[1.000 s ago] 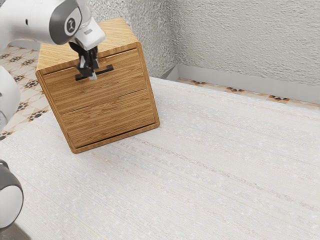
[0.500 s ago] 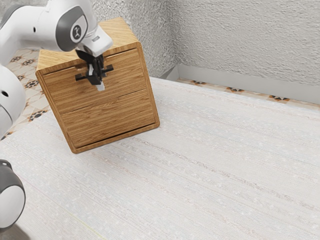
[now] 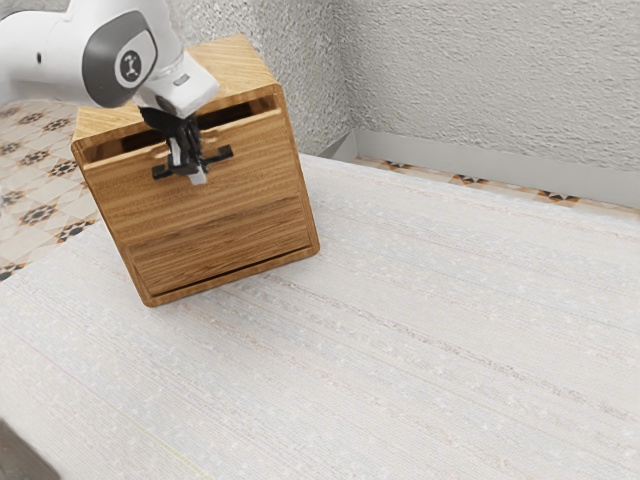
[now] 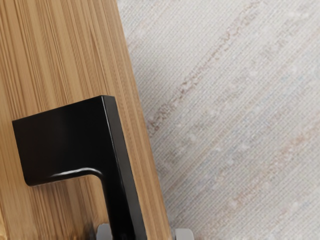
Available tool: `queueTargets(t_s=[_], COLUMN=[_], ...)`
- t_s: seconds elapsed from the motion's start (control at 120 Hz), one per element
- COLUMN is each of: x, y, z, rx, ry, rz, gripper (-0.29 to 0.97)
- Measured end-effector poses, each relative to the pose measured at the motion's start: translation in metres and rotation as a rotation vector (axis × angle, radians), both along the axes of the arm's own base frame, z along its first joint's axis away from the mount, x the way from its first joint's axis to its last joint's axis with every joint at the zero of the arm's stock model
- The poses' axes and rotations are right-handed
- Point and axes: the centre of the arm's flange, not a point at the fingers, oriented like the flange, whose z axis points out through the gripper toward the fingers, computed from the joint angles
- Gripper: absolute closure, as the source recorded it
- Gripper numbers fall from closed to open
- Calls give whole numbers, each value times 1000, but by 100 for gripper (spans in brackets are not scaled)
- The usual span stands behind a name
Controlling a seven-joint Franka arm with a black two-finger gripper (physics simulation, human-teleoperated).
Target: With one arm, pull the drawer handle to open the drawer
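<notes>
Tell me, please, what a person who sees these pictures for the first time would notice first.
The eye goes first to the wooden cabinet at the exterior view's upper left, whose top drawer stands partly out, with a dark gap behind its front. On that drawer, the tool of the white arm sits at the black handle.

handle (image 3: 222, 154) middle hidden behind end effector (image 3: 188, 165), arm (image 3: 60, 50) cut by exterior view's left edge
</notes>
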Motion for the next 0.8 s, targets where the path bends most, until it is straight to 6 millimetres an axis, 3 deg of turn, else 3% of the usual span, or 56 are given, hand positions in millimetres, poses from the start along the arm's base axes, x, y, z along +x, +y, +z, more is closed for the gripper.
queueTargets(t_s=[0.108,0.2,0.392,0.8], x=[-12,-22,-34,-76], y=[-17,-32,-55,-113], z=[4,9,6,6], rx=[-15,-4,-9,27], ry=[2,4,14,29], rz=[-11,-22,-41,-102], gripper=[82,73,80,80])
